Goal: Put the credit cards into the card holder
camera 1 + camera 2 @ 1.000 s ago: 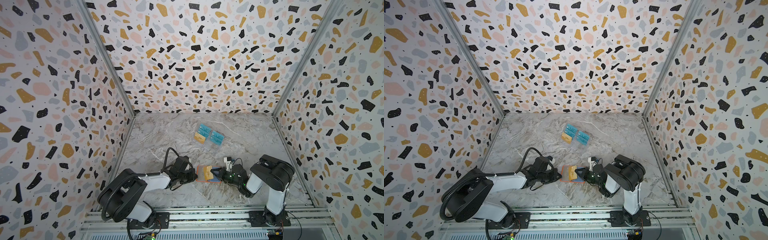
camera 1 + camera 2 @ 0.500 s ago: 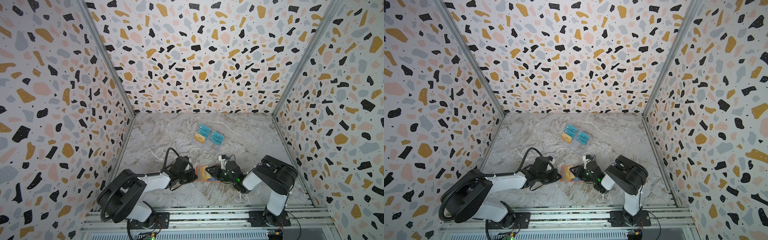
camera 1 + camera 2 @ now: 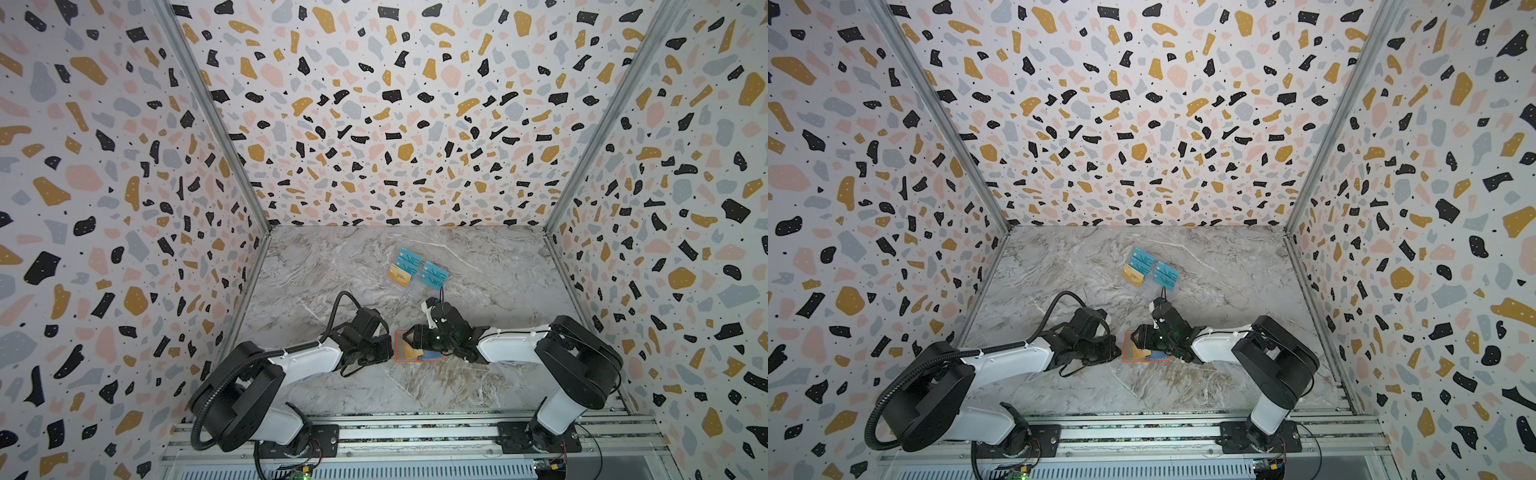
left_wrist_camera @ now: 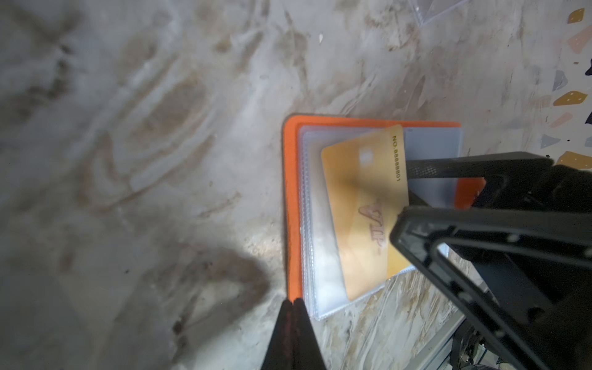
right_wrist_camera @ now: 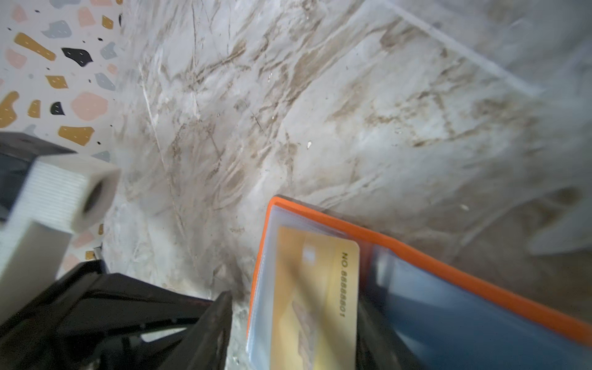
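Now | left gripper [image 4: 293, 309] pinched closed at card holder [image 4: 292, 192] corner | right gripper [image 4: 403, 193] wide apart over credit card [image 4: 358, 208]

"NO.8888801" and "VIP" are printed on the gold card [image 4: 358, 198] in the card holder [image 4: 293, 208]. "VIP" is read on the teal cards [image 3: 434, 275] farther back.

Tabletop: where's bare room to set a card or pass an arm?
Bare marble: from the card rack out to the left wall and to the right wall, and between the card holder and the front rail. Crowded around the holder, where the left end effector and right end effector meet.
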